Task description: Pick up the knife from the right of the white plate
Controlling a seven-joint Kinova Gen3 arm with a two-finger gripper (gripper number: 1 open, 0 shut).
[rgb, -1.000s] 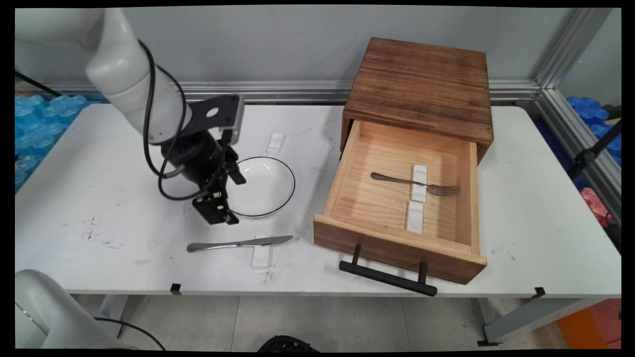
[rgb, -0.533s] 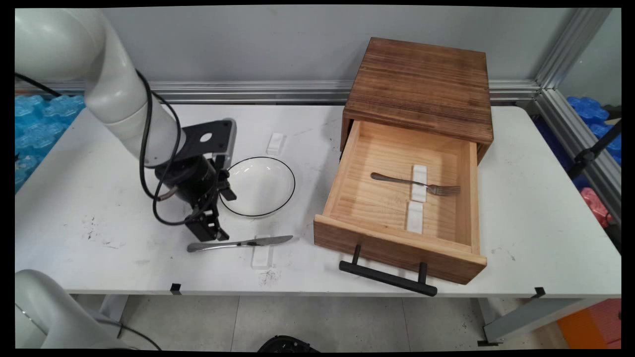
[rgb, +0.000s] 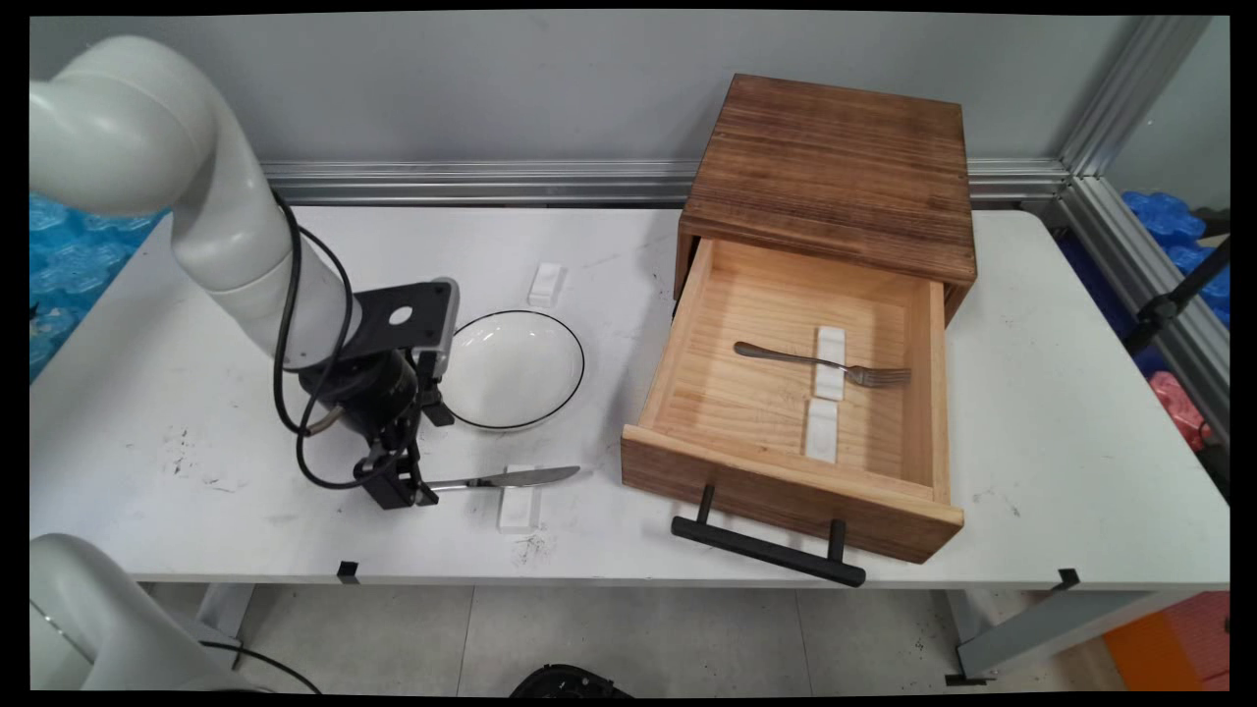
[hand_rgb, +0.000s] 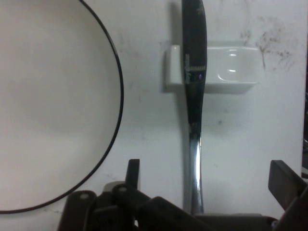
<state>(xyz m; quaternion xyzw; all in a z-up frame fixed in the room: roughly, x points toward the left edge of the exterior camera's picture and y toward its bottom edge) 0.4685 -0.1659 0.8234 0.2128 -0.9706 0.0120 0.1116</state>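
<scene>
PINCER: pincer [rgb: 396, 488] low at lower left of the main view, spread wide, 2 fingers [hand_rgb: 284, 185] astride the knife [rgb: 491, 480] handle, not closed on it | KNIFE: flat on the surface [rgb: 147, 393], blade across a white rest [rgb: 518, 509] | NEAR: black-rimmed plate [rgb: 516, 368] just above | RIGHT: open drawer [rgb: 786, 486] holds 1 fork [rgb: 820, 363]

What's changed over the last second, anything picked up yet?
The gripper has come down from beside the plate towards the table's near edge and now straddles the knife handle, jaws open. Nothing is lifted. Knife, plate, fork and open drawer are unmoved.
</scene>
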